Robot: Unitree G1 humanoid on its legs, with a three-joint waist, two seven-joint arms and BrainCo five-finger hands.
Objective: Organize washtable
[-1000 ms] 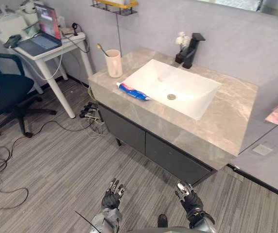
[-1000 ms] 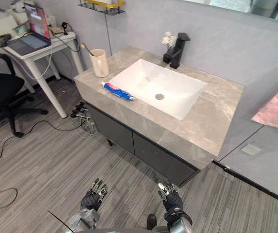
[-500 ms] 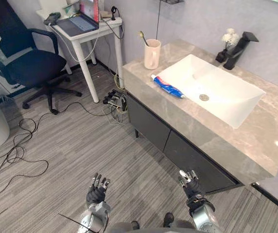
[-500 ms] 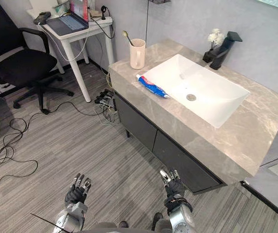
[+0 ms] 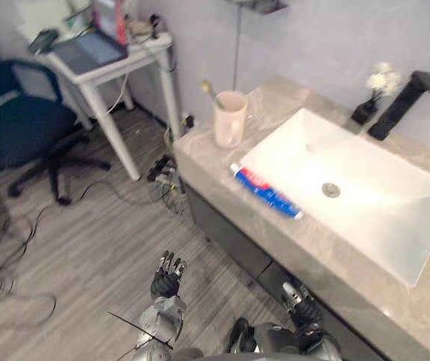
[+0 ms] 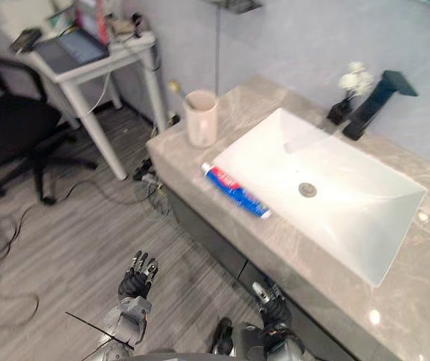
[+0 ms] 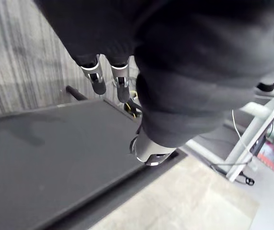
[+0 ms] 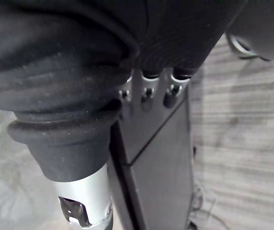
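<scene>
Left eye view, and both hands hang low at the near edge, well short of the countertop. The left hand (image 5: 168, 281) sits over the striped grey floor (image 5: 87, 248), its fingers straight and spread, nothing in them. The right hand (image 5: 299, 301) hangs close to the dark cabinet front (image 5: 222, 226) under the counter, fingers loosely extended and likewise empty (its own wrist view agrees: fingertips (image 8: 147, 94) point at a dark panel, clasping nothing).

Up on the grey marble washtable (image 5: 200, 147), the toothpaste tube (image 5: 266, 192) lies flat on the front ledge, right along the near rim of the white sink (image 5: 365, 203), cap end toward the cup. That cup (image 5: 228, 120), pale pink, stands upright at the left corner of the counter, apart from the tube, with a toothbrush (image 5: 209, 90) leaning out of it to the left.

At the back, a black faucet (image 5: 407, 104) reaches over the basin, and just beside it stands a small dark vase of white flowers (image 5: 374, 89). The drain (image 5: 331, 189) shows in the basin floor.

Off to the left: a white desk (image 5: 117, 64) with a laptop (image 5: 91, 51) on it, and a dark office chair (image 5: 12, 143) in front.
</scene>
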